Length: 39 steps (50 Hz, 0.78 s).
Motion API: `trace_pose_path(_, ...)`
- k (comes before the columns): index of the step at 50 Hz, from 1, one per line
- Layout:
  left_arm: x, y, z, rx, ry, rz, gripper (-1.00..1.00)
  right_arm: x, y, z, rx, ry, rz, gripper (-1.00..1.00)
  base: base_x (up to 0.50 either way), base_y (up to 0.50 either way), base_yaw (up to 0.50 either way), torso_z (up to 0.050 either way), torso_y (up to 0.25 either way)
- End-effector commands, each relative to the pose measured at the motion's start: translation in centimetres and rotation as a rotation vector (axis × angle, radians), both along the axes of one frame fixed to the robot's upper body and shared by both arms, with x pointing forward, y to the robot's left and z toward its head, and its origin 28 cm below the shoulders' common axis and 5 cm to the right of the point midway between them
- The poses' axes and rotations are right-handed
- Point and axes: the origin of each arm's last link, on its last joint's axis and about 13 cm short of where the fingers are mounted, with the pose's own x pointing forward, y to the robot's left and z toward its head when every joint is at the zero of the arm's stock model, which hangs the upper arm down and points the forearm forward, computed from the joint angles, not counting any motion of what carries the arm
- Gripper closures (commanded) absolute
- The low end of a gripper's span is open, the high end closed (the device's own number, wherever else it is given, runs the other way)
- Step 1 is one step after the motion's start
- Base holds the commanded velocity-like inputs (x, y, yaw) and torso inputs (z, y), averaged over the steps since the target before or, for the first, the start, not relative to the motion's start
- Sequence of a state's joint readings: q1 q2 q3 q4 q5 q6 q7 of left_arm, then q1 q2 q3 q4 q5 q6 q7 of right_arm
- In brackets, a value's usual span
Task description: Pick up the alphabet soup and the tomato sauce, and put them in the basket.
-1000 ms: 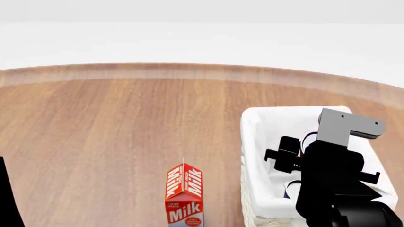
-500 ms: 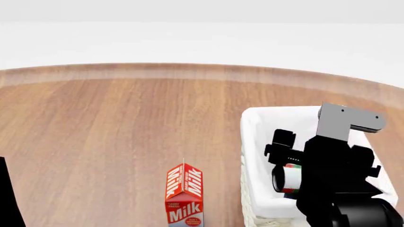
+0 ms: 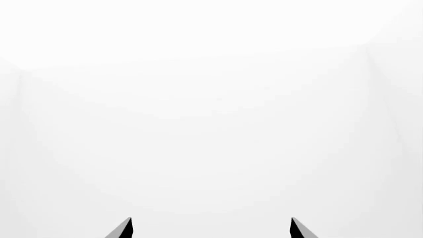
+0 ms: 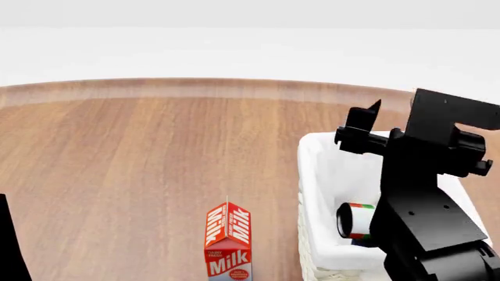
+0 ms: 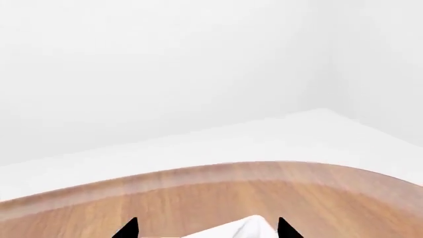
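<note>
The tomato sauce (image 4: 357,220) is seen lying on its side in the basket (image 4: 311,175), long axis roughly crosswise, one silver end turned toward the milk carton (image 4: 227,241). The alphabet soup is not seen, perhaps hidden, so completion cannot be judged. The right claw (image 5: 205,229) is raised above the basket, spread and empty, as is the left claw (image 3: 210,229).

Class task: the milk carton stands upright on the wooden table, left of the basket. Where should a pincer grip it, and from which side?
Grip the milk carton across its flat side walls, below the gabled top, coming from above or the front. It stands upright and apart from the basket, so those flat parallel walls look reachable, while the sloped roof would probably slip.
</note>
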<state>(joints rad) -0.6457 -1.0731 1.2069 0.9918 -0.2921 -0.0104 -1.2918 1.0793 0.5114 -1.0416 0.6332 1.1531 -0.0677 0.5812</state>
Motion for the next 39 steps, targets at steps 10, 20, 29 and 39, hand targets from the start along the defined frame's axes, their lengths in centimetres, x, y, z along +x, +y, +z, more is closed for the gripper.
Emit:
trace_pose_path(10,0.1,0.0,-0.1,-0.002,0.001,-0.001,-1.0,-1.3,1.2,4.2,-0.087,-0.395,0.01,-1.0,0.0,0.0,0.0,0.0,0.0)
trace_pose_path(20,0.0,0.0,-0.1,-0.001,0.003,0.0,-1.0,-2.9,1.6,6.1,-0.033,-0.515,0.04,-1.0,0.0,0.0,0.0,0.0,0.0)
trace_pose_path(29,0.0,-0.1,0.0,0.001,0.001,-0.006,-1.0,-5.9,2.2,9.8,0.02,-0.638,0.085,-1.0,0.0,0.0,0.0,0.0,0.0)
trace_pose_path(39,0.0,-0.1,0.0,0.002,0.0,-0.004,-1.0,-10.0,3.1,12.1,0.063,-0.769,0.16,-1.0,0.0,0.0,0.0,0.0,0.0)
